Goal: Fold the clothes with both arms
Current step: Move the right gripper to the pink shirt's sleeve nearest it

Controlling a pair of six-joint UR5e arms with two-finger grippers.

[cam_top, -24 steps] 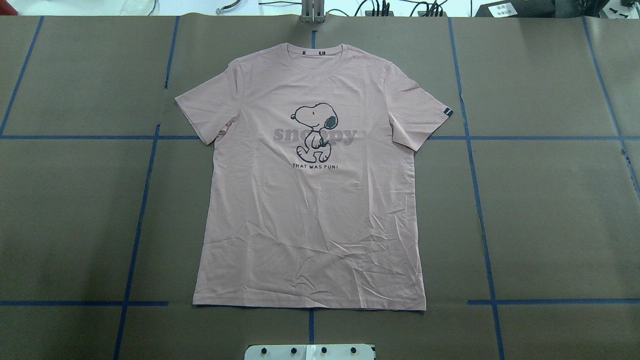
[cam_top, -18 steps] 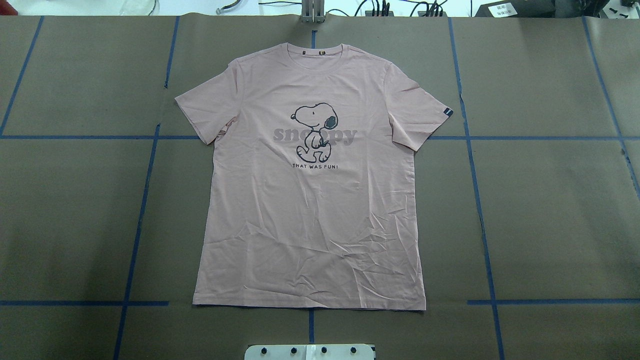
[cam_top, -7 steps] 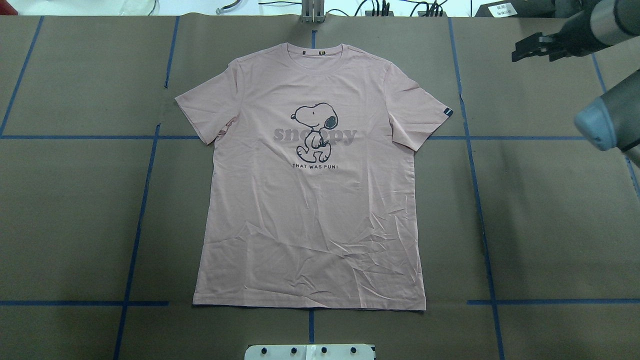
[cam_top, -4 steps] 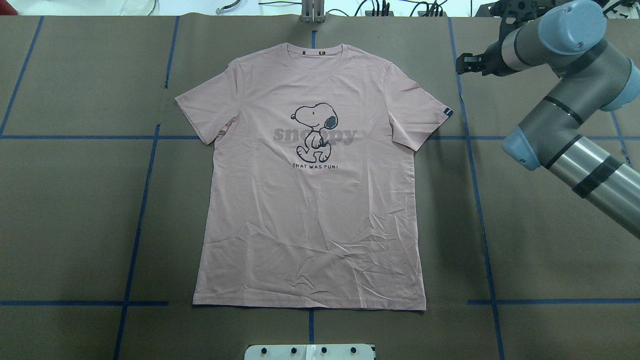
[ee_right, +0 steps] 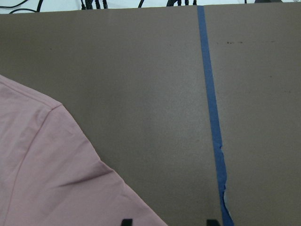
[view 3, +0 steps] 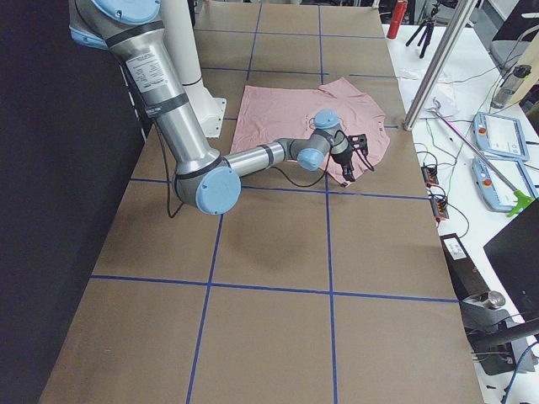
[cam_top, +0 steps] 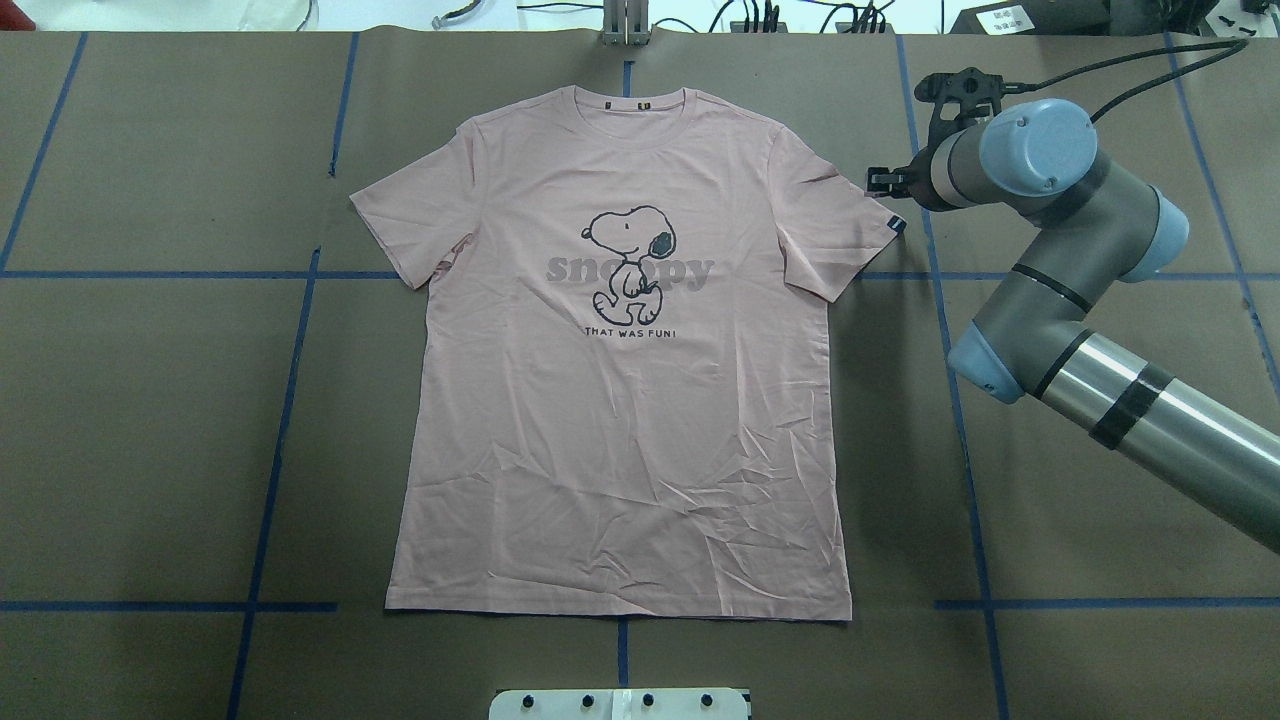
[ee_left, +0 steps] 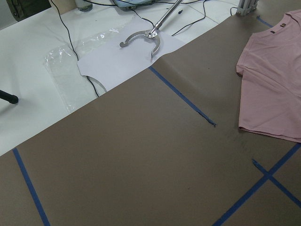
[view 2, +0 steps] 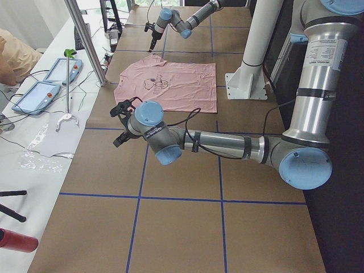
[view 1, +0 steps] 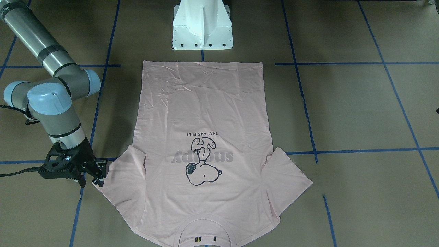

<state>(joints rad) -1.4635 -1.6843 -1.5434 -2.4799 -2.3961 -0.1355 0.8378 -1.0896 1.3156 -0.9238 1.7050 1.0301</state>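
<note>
The pale pink T-shirt [cam_top: 620, 400] is lying flat and print-up in the middle of the table [cam_top: 1100, 480]. Its collar is pointing toward the far edge and its hem is running along the near edge by my base. Both sleeves are spreading out sideways, and the cloth is showing light creases in its lower half.

I am holding my right pincer [view 1: 102, 175] just beside the outer end of the right sleeve [cam_top: 840, 215], on the side toward the table's right end and closer to the far edge than the near one. The small dark sleeve tag [cam_top: 897, 225] is sitting just beside the pincer. The pincer is released. In the right wrist view its two fingertips [ee_right: 126, 221] are standing well apart at the bottom edge of the frame. One tip is over the sleeve's edge and the other is close to a blue tape line [ee_right: 211, 117]. The pincer appears to be hovering low over the cloth, though I cannot tell whether it is touching it.

My left pincer [view 2: 122, 120] is hanging over bare table toward the left end, near the far edge and well apart from the left sleeve [ee_left: 270, 84]. I cannot tell whether it is released or clenched, since only the side view is showing it.
</note>
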